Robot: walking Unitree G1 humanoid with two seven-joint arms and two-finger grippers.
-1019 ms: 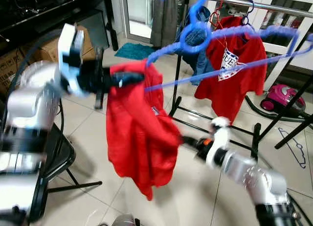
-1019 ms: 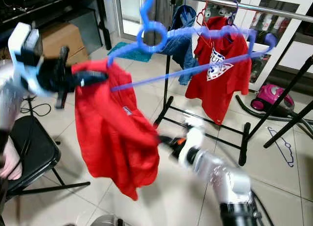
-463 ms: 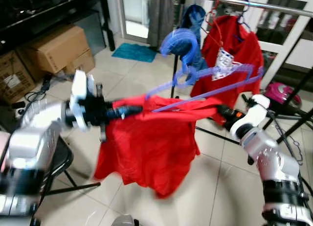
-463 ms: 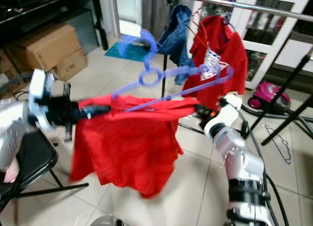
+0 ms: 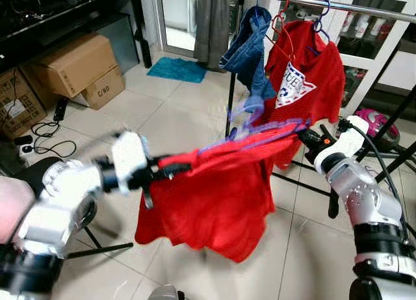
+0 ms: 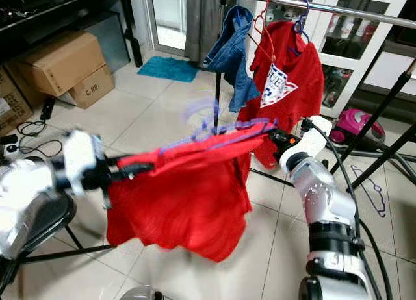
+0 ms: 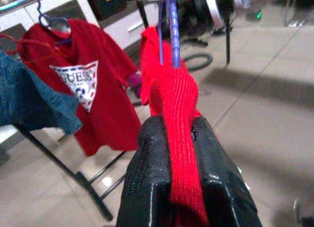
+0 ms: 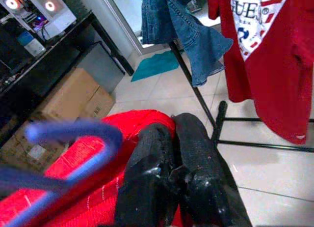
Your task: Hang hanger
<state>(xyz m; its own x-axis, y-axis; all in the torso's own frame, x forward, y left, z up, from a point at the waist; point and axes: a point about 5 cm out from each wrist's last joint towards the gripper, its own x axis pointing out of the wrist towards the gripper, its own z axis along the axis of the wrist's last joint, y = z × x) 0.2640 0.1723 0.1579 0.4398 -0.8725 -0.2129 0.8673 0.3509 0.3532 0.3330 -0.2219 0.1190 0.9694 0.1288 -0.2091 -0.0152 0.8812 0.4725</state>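
Pincer work is shared by both arms: the left pincer (image 5: 170, 168) is clamped on one shoulder of a red shirt (image 5: 218, 196), the cloth pinched between its black fingers (image 7: 147, 160), and the right pincer (image 5: 305, 136) has its two fingers pressed together at the shirt's other end. The purple hanger (image 5: 257, 121) sits along the top edge of the shirt, stretched between the two pincers, below and in front of the clothes rail (image 5: 338, 2). Compared with a second ago, the hanger is lower and flatter: its hook stood high near the rail, and now it lies roughly level at the middle of the scene, with the shirt pulled wide where it hung loose from the left side. By my judgement the garment is now spread and supported at both ends, but the hook is well below the rail, so the hanging is not yet done. Motion blur smears the hanger's hook, so its direction cannot be told. Whether the right pincer grips hanger, cloth or both is unclear. Behind hang a red printed shirt (image 5: 305, 73) and a denim garment (image 5: 250, 50); cardboard boxes (image 5: 78, 69) rest on the floor.
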